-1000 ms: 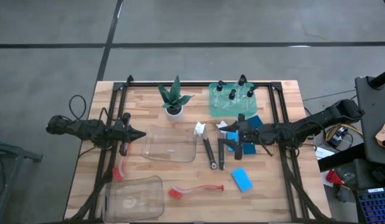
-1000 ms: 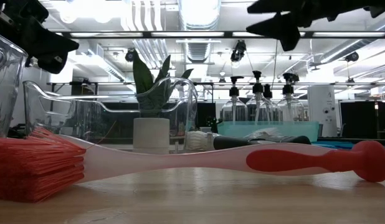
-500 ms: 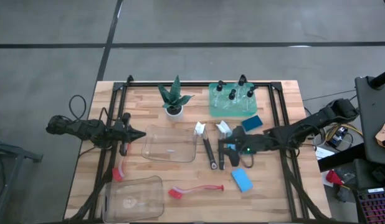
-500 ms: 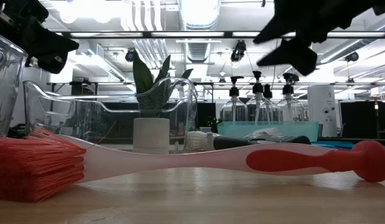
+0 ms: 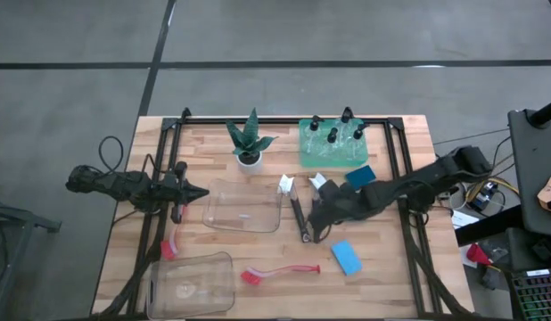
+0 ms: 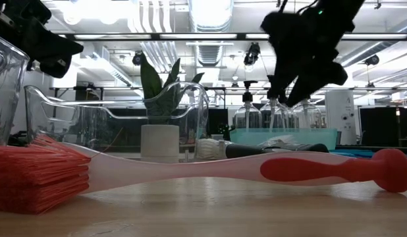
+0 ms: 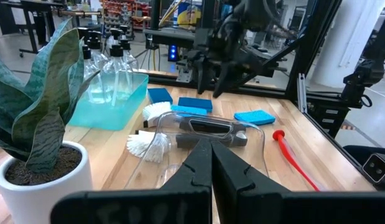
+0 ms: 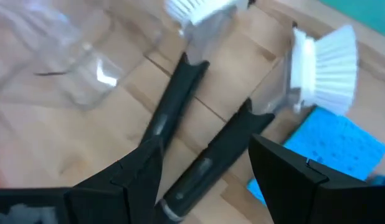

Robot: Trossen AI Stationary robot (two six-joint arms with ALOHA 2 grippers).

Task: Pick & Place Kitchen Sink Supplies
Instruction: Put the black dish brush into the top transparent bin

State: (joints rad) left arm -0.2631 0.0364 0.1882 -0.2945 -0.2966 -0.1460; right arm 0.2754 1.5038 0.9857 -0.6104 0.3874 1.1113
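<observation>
- Here the right hand hangs over the middle of the wooden counter, its fingers spread apart with nothing between them, just above the two black-handled brushes.
- Seen from the right wrist, those two brushes lie side by side, handles near each other, with their white heads pointing away toward the green tray; one black handle runs through the gap between the open fingers.
- The left hand waits at the counter's left side beside a clear bin, its fingers pressed together and holding nothing.
- Four small clear bottles with black tops stand in the green tray at the far edge of the counter.
- One blue sponge lies flat on the near right part of the counter, apart from the right hand; another blue sponge lies just near of the tray, beside the right arm.
- A red-handled brush lies near the front edge, between a second clear bin and the near sponge.
- Another red-handled brush lies at the left, just near of the left hand.
- A spiky green plant in a white pot stands left of the tray.
</observation>
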